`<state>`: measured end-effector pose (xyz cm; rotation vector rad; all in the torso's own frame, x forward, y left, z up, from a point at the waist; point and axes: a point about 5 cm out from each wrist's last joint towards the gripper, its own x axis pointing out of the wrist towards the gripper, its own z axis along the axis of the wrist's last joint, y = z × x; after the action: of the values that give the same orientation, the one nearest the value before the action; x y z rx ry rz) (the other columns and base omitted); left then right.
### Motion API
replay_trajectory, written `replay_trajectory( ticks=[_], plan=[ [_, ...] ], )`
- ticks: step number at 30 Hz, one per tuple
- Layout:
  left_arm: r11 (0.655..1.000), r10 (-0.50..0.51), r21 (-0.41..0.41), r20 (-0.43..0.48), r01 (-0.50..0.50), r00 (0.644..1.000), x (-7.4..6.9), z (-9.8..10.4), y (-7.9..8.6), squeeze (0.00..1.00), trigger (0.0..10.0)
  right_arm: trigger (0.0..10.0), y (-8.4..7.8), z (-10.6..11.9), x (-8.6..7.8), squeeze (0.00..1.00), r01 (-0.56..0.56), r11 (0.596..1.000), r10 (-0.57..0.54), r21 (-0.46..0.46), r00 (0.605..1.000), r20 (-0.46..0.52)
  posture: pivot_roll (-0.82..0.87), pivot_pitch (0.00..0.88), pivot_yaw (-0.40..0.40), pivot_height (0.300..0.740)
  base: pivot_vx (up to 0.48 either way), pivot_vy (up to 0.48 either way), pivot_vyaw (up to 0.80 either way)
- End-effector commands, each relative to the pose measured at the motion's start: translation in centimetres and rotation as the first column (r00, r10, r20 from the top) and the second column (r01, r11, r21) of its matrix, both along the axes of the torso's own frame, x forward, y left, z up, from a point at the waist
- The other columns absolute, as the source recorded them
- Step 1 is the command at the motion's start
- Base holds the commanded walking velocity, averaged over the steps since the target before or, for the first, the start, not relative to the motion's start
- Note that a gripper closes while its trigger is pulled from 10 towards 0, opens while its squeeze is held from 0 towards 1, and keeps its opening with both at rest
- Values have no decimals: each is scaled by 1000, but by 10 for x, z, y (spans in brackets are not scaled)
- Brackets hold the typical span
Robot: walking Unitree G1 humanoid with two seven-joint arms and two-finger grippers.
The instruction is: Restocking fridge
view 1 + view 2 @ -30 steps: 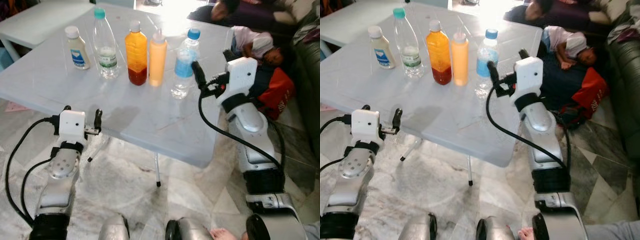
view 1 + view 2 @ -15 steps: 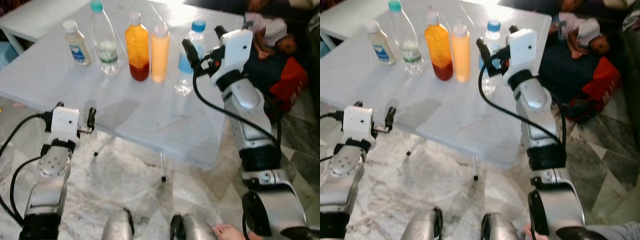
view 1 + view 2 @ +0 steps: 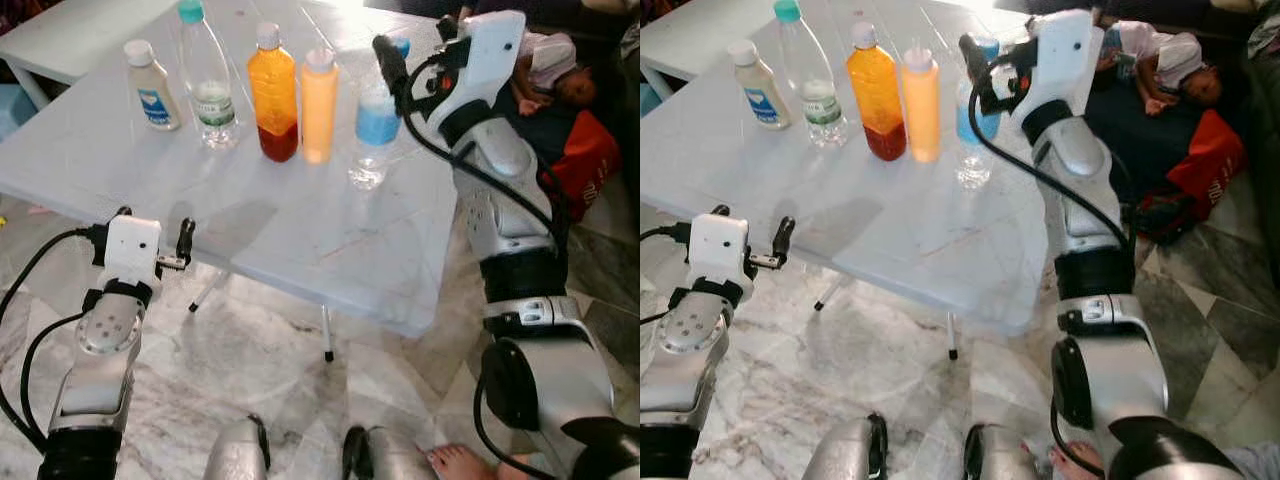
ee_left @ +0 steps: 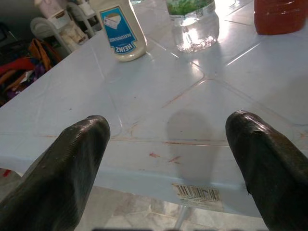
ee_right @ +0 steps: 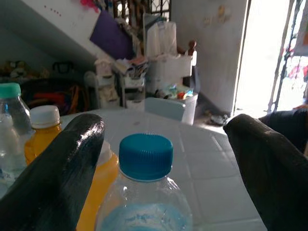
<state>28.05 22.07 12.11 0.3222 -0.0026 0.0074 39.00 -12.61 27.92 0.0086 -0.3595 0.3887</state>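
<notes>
Living-room setting, marble floor, dark sofa on the robot's right with a person lying beside it, and a pale blue plastic surface (image 3: 300,230) carrying a row of five bottles. Largest to smallest: right arm reaches out over the surface's right part, left arm held low at the near edge. Row from the robot's left: mayonnaise bottle (image 3: 152,85), clear water bottle with teal cap (image 3: 207,78), tall orange juice bottle (image 3: 272,95), lighter orange squeeze bottle (image 3: 317,105), then the blue-capped water bottle (image 3: 377,120), just beside the squeeze bottle. Right tool (image 5: 163,159) hangs at cap height with its fingers spread wide either side of the blue cap (image 5: 146,156); nothing gripped yet. Left tool (image 4: 175,163) is also spread open, empty, pointing across the near edge. Step in hand looks like picking the blue-capped bottle for the fridge. To do it well: drop lower so the fingers straddle the body below the shoulder, not the cap; keep the near finger clear of the squeeze bottle, gap there looks tight but hard to judge from the wrist view; close gently, thin plastic will likely crush; lift straight up before swinging away.
</notes>
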Motion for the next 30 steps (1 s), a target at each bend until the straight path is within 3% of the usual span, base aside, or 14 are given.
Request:
replay_trajectory(
  ticks=[1, 2, 3, 4, 5, 6, 7, 8, 26, 30],
  plan=[
    [1000, -8, 9, -16, 8, 1000, -3, -2, 2, 0, 10000, 10000, -1, 7, 3, 0, -13, 1000, 13, 19, 1000, -6, 80, 165, 24, 740, 0, 0, 0],
    [1000, -9, 9, -18, 9, 1000, -3, -2, 2, 0, 10000, 8392, 1, 7, 6, 0, -15, 1000, 16, 25, 1000, -24, 81, 166, 18, 740, 0, 0, 0],
    [1000, -8, 9, -18, 9, 1000, -3, -2, 2, 0, 10000, 7804, 2, 6, 7, 0, -16, 1000, 16, 25, 999, -30, 81, 166, 18, 740, 0, 0, 0],
    [1000, -9, 9, -18, 9, 1000, -4, -2, 2, 0, 10000, 4863, 4, 6, 7, 0, -24, 999, 24, 24, 999, -36, 81, 166, 17, 740, 0, 0, 0],
    [1000, -8, 9, -18, 8, 1000, -4, -2, 2, 0, 10000, 3569, 7, 5, 7, 0, -34, 999, 35, 18, 999, -40, 82, 166, 16, 740, 0, 0, 0],
    [1000, -8, 9, -19, 8, 1000, -4, -2, 2, 0, 10000, 706, 11, 3, 7, 0, -49, 999, 49, 10, 998, -46, 82, 167, 16, 740, 0, 0, 0],
    [1000, -8, 9, -20, 8, 1000, -4, -2, 2, 0, 10000, 706, 12, 2, 7, 0, -53, 999, 54, 7, 997, -48, 82, 167, 16, 740, 0, 0, 0],
    [1000, -9, 8, -21, 9, 1000, -4, -2, 2, 0, 10000, 0, 15, 1, 7, 0, -64, 998, 64, 1, 996, -54, 80, 169, 15, 740, 0, 0, 0],
    [1000, -21, 4, -35, 21, 999, -4, -5, 0, 0, 10000, 0, 18, -6, 11, 0, -107, 994, 105, -18, 989, -104, 77, 160, 11, 740, 0, 0, 0],
    [1000, -24, 3, -35, 24, 999, -3, -5, 0, 0, 10000, 0, 19, -4, 12, 0, -113, 990, 106, -80, 990, -88, 77, 156, 11, 740, 0, 0, 0]
  ],
)
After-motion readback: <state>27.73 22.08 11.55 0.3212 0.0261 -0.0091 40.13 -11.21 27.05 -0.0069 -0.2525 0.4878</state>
